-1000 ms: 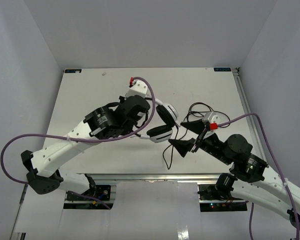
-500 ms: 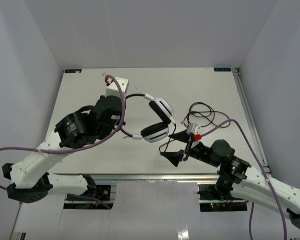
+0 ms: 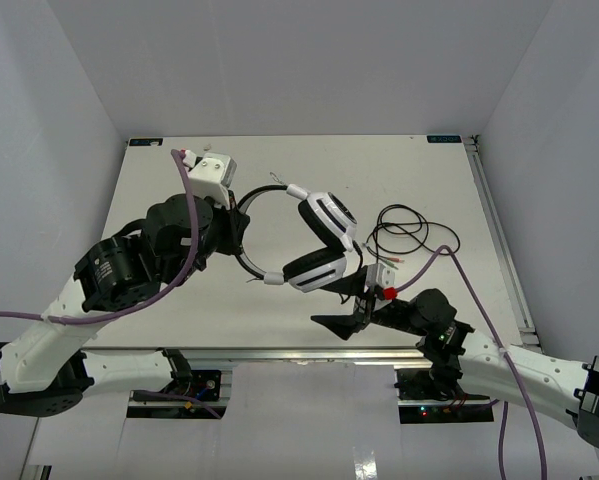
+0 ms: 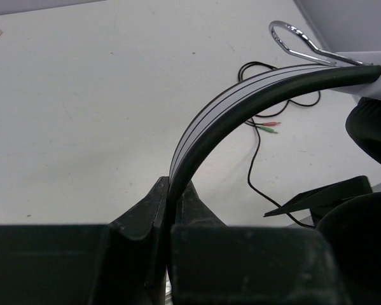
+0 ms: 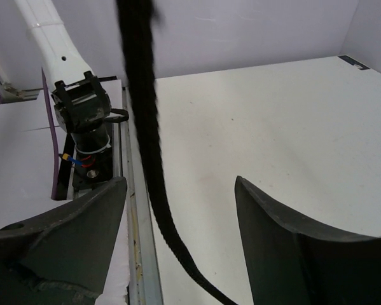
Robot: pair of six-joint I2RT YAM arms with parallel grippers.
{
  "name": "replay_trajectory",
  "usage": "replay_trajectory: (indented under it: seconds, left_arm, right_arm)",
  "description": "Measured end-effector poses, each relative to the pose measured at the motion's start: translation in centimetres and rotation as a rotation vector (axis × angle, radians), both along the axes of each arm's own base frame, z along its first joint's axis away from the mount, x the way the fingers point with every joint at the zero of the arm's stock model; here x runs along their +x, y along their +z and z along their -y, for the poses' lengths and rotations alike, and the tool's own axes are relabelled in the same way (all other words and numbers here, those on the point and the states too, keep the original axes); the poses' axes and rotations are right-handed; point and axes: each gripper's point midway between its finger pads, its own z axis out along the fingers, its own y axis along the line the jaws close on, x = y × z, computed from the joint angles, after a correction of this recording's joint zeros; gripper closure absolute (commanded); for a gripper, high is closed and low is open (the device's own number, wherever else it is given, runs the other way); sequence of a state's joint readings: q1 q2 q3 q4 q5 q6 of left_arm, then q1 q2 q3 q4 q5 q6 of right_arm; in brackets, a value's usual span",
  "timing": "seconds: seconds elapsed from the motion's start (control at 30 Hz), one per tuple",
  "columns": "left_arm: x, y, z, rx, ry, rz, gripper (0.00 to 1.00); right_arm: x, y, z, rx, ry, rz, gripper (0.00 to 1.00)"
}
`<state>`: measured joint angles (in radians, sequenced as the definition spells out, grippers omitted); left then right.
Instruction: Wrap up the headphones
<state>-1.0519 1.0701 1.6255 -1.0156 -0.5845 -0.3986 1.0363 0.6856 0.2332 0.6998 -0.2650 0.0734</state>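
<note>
- The left gripper (image 4: 171, 198) is clamped tight on the headband (image 4: 228, 95) of the headphones (image 3: 319, 240). It bites the thin black band at the top of its arc, the part farthest from the ear cups.
- That hold seems chosen to turn the headphones into a fixed spool: the cups hang free at the other end of the band and appear lifted off the table (image 3: 179, 170), so a wrap can pass around them.
- The right gripper (image 3: 351, 300) sits just on the near side of the lower ear cup. Its jaws are wide apart and grasp nothing.
- In the right wrist view the cord (image 5: 149, 146) hangs down between those open fingers, touching neither, so the gripper seems lined up to pinch it close to where it leaves the headphones.
- The rest of the cord lies slack in loose loops on the table to the right of the ear cups, its red and green plugs (image 4: 266, 126) at the near edge of the loops.
- The wrap is not yet begun, since no turn of cord lies around the headphones.
</note>
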Motion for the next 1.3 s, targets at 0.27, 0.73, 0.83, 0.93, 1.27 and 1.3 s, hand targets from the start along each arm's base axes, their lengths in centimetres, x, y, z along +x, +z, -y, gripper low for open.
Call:
replay_trajectory:
  seconds: [0.27,0.73,0.83,0.93,1.27,1.3]
  left_arm:
    - [-1.7,1.6,0.3,-0.139,-0.084,0.020,1.00]
    - [-3.4,1.4,2.3,-0.248,-0.206,-0.010,1.00]
    - [-4.6,2.1,2.8,-0.287,-0.275,-0.017,1.00]
    - [-6.2,3.0,3.7,-0.335,-0.377,-0.020,1.00]
    - [-11.5,1.1,8.1,-0.378,-0.749,-0.136,1.00]
    - [-11.8,0.5,8.4,-0.374,-0.774,-0.151,1.00]
  right_arm:
    - [-1.0,-1.2,-0.3,0.038,0.058,0.026,0.33]
    - [-0.9,-2.8,-1.7,0.026,0.096,0.007,0.65]
    - [-0.5,-3.1,-1.8,0.020,0.082,0.001,0.90]
    - [-0.1,-2.8,-1.8,0.033,0.058,0.007,0.92]
    - [1.7,-0.7,-1.9,0.051,-0.027,0.031,0.92]
    - [1.9,-0.4,-2.0,0.051,-0.039,0.033,0.92]
